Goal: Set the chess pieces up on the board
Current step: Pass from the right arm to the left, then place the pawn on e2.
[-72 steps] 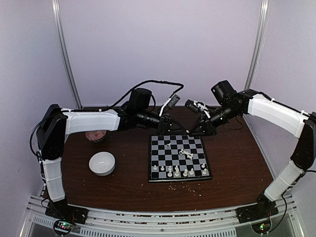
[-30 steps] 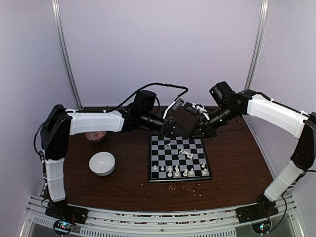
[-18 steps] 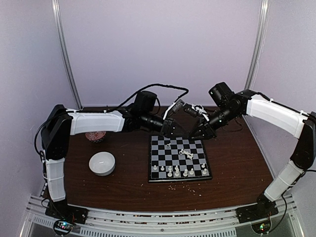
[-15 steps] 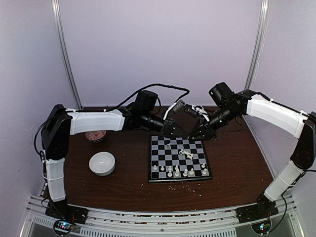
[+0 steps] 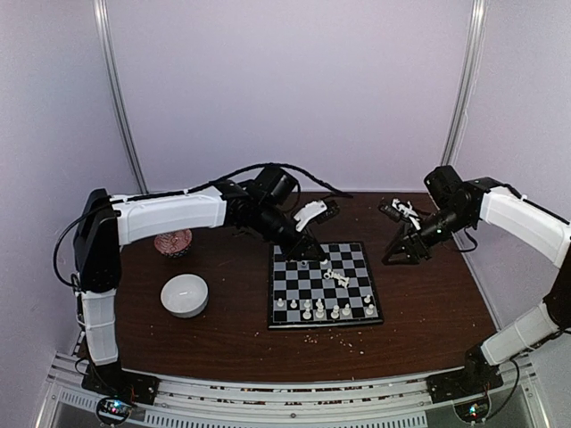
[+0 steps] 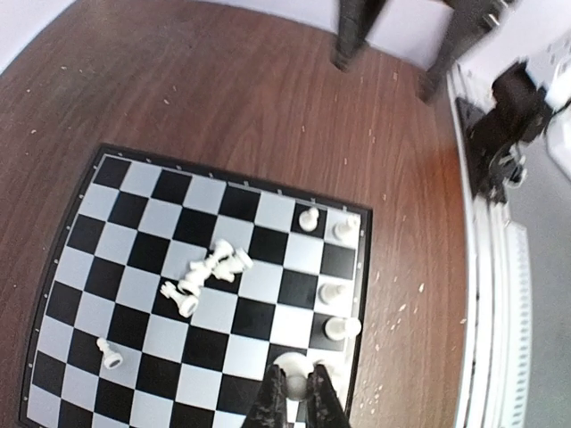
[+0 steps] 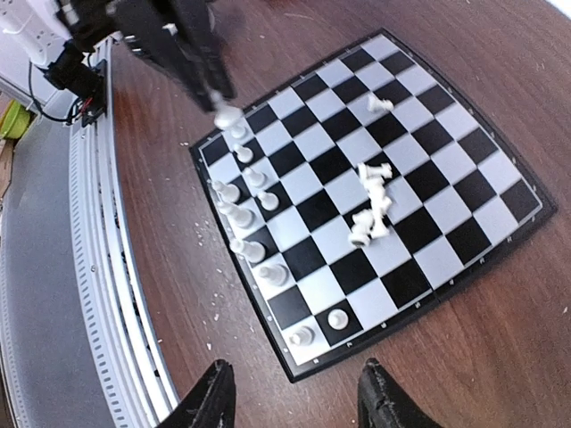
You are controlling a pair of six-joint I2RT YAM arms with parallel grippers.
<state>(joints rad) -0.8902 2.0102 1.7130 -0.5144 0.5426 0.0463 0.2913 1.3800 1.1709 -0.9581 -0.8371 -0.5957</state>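
Note:
The board (image 5: 299, 287) lies mid-table, black and pale grey. Several white chess pieces (image 5: 319, 311) stand along its near row. A few lie in a heap (image 5: 337, 278) in the middle, and one lies alone (image 5: 304, 264) further back. My left gripper (image 5: 310, 252) hangs above the board's left part, shut on a white piece (image 6: 294, 373). In the left wrist view that piece sits over the end of the standing row (image 6: 335, 294). My right gripper (image 5: 399, 256) is open and empty, just right of the board (image 7: 428, 178), its fingertips (image 7: 210, 392) over bare wood.
A round white bowl (image 5: 185, 295) stands left of the board. A reddish patterned dish (image 5: 173, 242) is behind it. Pale crumbs (image 5: 339, 337) dot the wood by the board's near edge. The left gripper (image 7: 210, 85) shows in the right wrist view.
The two grippers stood close together behind the board. The right gripper has drawn back to the right. The left gripper has come down over the board.

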